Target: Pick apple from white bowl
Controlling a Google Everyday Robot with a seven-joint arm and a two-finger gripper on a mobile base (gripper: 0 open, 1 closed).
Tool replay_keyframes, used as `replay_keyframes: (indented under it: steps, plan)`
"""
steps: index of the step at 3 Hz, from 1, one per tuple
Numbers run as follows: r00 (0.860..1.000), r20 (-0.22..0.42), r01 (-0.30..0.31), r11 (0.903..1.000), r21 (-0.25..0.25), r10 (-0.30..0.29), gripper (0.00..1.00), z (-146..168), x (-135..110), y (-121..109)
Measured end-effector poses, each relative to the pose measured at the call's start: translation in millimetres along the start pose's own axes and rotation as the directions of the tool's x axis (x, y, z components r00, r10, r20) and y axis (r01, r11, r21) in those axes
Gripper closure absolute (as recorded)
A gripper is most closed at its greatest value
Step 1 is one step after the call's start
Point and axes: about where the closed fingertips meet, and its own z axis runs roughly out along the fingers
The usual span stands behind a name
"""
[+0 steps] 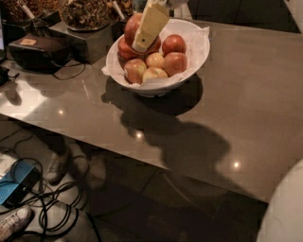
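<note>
Gripper (143,38) is at top centre, coming down from the upper edge over the left-rear part of the white bowl (201,49). Its flat cream piece slants across the right side of the apple (131,26), touching it. The gripper is clamped on the fruit, though the far side is hidden. That apple is the big dark-red one and is held above the pile, at the bowl's back left. Approx. six more apples (175,63) lie below it, some red, some paler yellow-red, all on crumpled white paper (204,34) that sticks past the rim. The bowl stands on a glossy grey-brown table (246,99) w/ a heavy shadow in front. Dark snack containers (87,14) are just behind-left of the bowl. A black device (38,49) w/ cable sits further left. On the floor below are cables (52,208), a blue box (14,184) and a white shoe (12,223).
</note>
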Motion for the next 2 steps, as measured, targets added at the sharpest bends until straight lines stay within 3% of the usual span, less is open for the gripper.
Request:
replay_keyframes:
  steps: [1, 2]
  plan:
    - [0.998, 0.057, -0.013, 0.9999, -0.006, 0.014, 1.00, 2.4, -6.9, 21.5]
    - [0.998, 0.054, -0.013, 0.9999, -0.009, 0.014, 1.00, 9.0, -6.4, 22.0]
